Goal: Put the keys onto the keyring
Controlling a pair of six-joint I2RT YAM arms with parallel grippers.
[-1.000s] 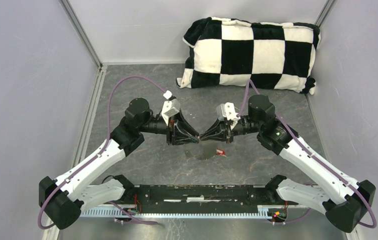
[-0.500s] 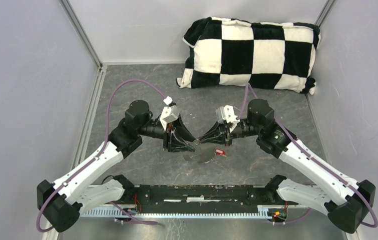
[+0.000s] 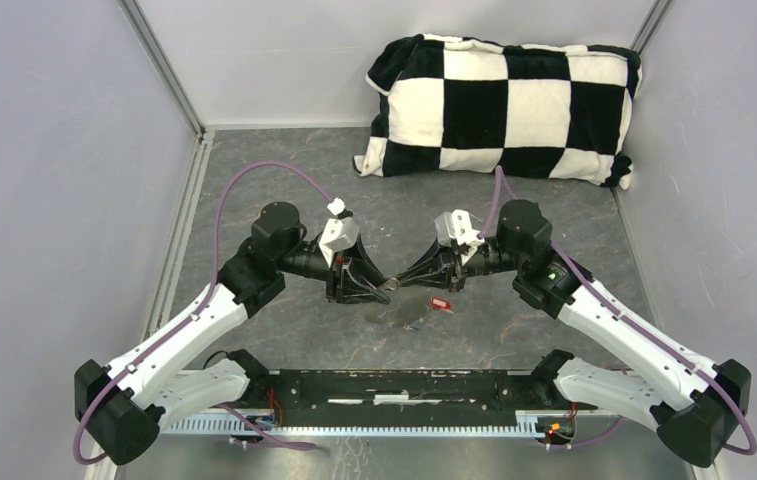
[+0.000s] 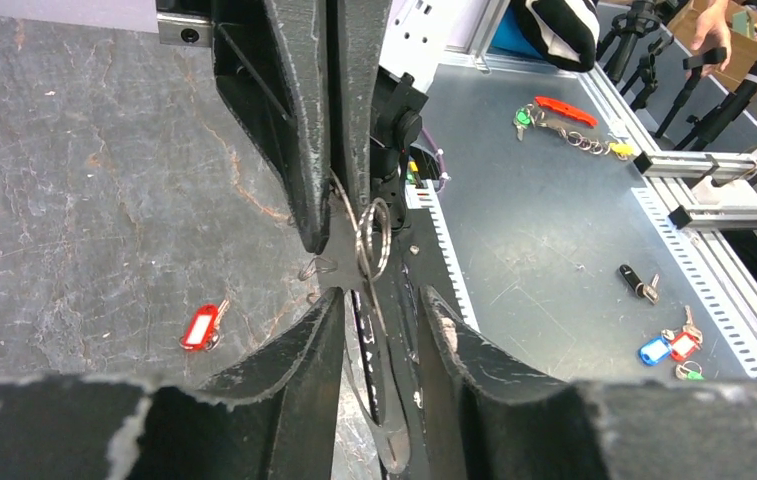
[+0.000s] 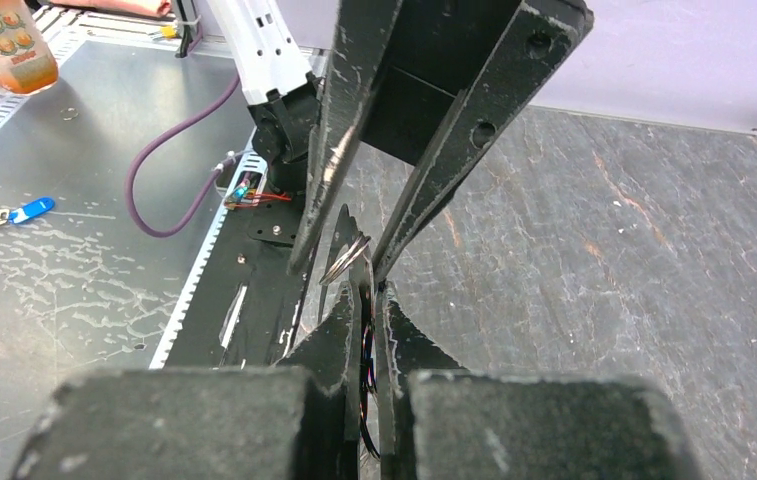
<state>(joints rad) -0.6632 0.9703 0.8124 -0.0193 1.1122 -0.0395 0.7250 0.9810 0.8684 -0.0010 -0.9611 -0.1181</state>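
No text, brand, number or sign is legible in any view. The white insert of the red key tag (image 4: 201, 326), lower left of the left wrist view, reads blank.

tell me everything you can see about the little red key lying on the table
The small red plastic-headed key lies flat on the dark grey stone-patterned table, with nothing touching it. Its head is a rounded red oblong with a pale panel; a bit of silvery metal shows at one end, too small to make out. From above it sits just towards the arm bases from the close-set tips of the left gripper and right gripper, on the right arm's side, apart from both.
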